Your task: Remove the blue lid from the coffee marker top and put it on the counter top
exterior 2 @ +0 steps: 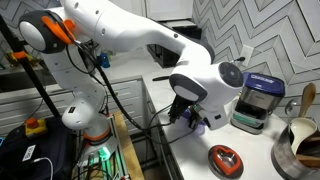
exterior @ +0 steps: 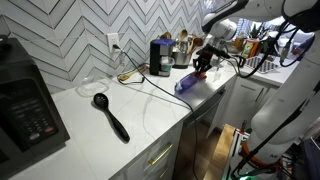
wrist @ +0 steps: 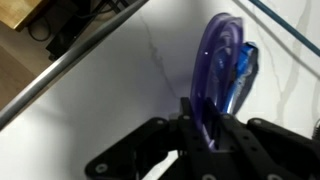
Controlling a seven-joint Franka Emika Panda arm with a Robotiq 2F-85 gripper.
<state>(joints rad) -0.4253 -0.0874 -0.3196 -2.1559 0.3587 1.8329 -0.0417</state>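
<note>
The gripper [wrist: 205, 126] is pinching the blue lid [wrist: 224, 62] upright near the counter's [wrist: 110, 95] front edge, apart from the coffee maker [exterior: 160, 57].

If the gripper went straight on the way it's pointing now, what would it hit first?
The gripper, shut on the translucent blue round lid, points at the white marble counter top. The lid's leading edge would probably touch that counter first. The gap left is unclear from the wrist view.
</note>
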